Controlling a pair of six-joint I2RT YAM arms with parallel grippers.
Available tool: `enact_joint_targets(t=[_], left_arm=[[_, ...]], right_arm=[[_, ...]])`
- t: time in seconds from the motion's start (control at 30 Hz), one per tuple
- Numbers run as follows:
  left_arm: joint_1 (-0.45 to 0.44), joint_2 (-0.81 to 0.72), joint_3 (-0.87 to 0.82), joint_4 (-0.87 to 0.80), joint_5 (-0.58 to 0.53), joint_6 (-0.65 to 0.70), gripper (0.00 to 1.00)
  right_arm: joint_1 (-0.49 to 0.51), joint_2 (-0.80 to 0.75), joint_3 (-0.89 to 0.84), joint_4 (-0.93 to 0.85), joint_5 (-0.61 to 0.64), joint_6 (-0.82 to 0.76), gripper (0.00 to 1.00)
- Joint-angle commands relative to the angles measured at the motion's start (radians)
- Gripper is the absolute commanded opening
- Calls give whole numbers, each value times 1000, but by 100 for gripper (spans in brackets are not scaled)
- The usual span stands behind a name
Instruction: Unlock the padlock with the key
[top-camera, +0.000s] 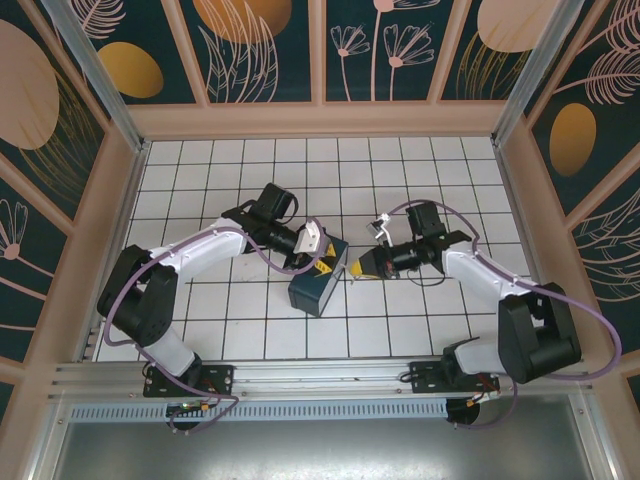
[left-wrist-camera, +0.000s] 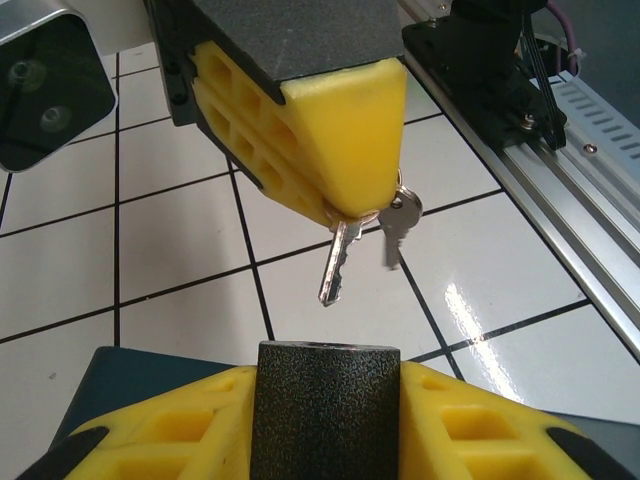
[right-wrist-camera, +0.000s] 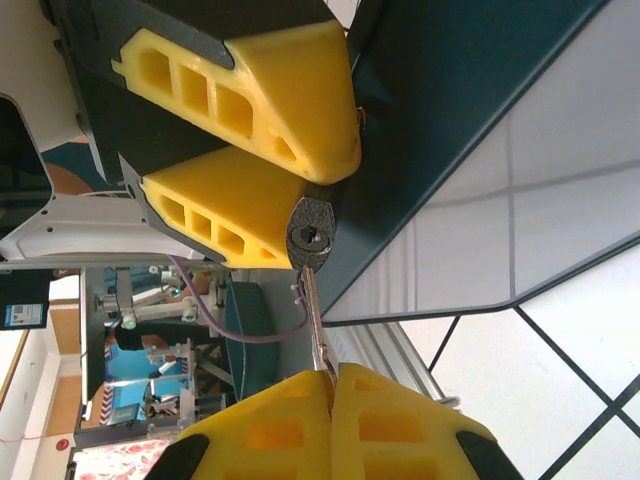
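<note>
Left fingers (left-wrist-camera: 160, 440), frame bottom, clamp one padlock (left-wrist-camera: 325, 405); right fingers (left-wrist-camera: 340, 130) above pinch two keys, the key (left-wrist-camera: 335, 265) hanging seemingly just short of it.

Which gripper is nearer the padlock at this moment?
Left. The left gripper is clamped on the padlock itself, holding its dark body. The right gripper sits opposite, apart from it, pinching the key that points toward the padlock.

Reaching inward with left arm (top-camera: 195, 248) and right arm (top-camera: 478, 268), bent at the elbows, almost meeting tip to tip. Clamping down with left fingers (left-wrist-camera: 150, 440); pinching tight with right fingers (right-wrist-camera: 270, 430).
</note>
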Motion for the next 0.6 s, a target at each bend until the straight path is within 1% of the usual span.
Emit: enact_joint_targets(t=[0.0, 0.13, 0.3, 0.43, 0.57], left_arm=[[2, 8, 34, 4, 42, 33, 34], [2, 20, 36, 2, 43, 33, 34], [2, 25, 38, 4, 27, 36, 34], [2, 27, 43, -1, 18, 40, 34], [1, 28, 47, -8, 10, 45, 34]], right_arm=[[6, 26, 50, -62, -20, -64, 0], [6, 69, 99, -148, -14, -140, 0], [9, 80, 124, -187, -14, -185, 0], [9, 100, 141, -241, 12, -228, 0], [15, 105, 147, -243, 23, -233, 0]])
